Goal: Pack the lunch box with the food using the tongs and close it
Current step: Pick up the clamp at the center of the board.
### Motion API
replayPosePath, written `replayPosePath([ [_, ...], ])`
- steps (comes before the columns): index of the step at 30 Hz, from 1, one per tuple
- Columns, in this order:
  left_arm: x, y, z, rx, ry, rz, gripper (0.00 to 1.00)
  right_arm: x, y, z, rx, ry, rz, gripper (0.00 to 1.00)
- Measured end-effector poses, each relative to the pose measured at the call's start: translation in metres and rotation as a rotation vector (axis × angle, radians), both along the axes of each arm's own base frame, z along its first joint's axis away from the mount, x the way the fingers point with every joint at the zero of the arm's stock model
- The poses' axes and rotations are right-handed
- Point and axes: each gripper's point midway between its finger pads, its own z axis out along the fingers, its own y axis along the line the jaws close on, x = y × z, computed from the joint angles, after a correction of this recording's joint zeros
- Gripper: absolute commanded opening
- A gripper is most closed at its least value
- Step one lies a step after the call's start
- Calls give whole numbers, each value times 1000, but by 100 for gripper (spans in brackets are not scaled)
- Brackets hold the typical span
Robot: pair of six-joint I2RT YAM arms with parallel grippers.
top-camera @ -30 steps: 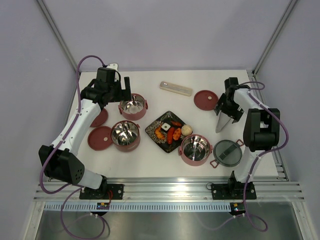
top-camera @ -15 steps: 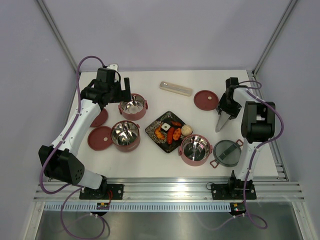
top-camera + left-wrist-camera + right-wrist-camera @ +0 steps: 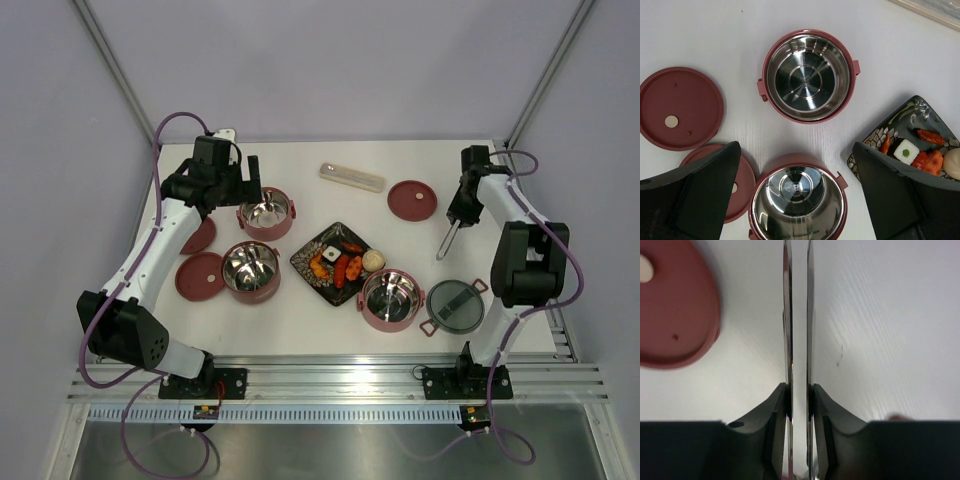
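Observation:
The silvery tongs (image 3: pixel 449 240) are held over the white table at the right, beside a dark-red lid (image 3: pixel 412 199). My right gripper (image 3: pixel 463 207) is shut on the tongs: its black fingers (image 3: pixel 774 410) press both metal arms (image 3: pixel 787 315) close together. Three dusty-red bowls (image 3: pixel 265 212) (image 3: pixel 251 268) (image 3: pixel 389 298) stand with their steel insides bare. The food (image 3: pixel 343 266) lies on the black patterned plate (image 3: pixel 308 258). My left gripper (image 3: pixel 250 180) hangs open above two bowls (image 3: pixel 808 75) (image 3: pixel 798 202), holding nothing.
The grey handled top lid (image 3: pixel 455 305) lies at the front right. Two more dark-red lids (image 3: pixel 200 275) (image 3: pixel 201 236) lie left of the bowls. A translucent oblong case (image 3: pixel 351 177) rests at the back. The table's right edge runs close to the right arm.
My right gripper has closed on the tongs, squeezing their spread arms into a narrow line. Its wrist has shifted back and to the right. The left arm has not moved.

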Motion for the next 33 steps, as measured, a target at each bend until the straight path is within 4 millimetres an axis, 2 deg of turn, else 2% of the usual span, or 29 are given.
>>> replayPosePath([
  [3, 1, 1, 2, 4, -5, 9, 99, -12, 1, 42, 0, -56, 9, 32],
  [7, 2, 3, 10, 4, -18, 25, 99, -29, 16, 95, 68, -107, 63, 34],
  [11, 6, 3, 23, -10, -45, 39, 99, -46, 43, 128, 169, -116, 163, 39],
  [16, 11, 1, 31, -20, -65, 42, 99, -84, 86, 133, 255, 5, 326, 52],
  [19, 14, 0, 27, -22, -56, 46, 99, -105, 105, 132, 279, 78, 405, 53],
  [21, 15, -1, 24, -21, -50, 46, 99, -112, 113, 131, 287, 105, 430, 53],
  [27, 17, -1, 20, -19, -41, 46, 99, -113, 115, 136, 286, 119, 440, 48],
  [33, 18, -2, 21, -21, -46, 46, 99, -102, 119, 147, 275, 79, 456, 49],
])
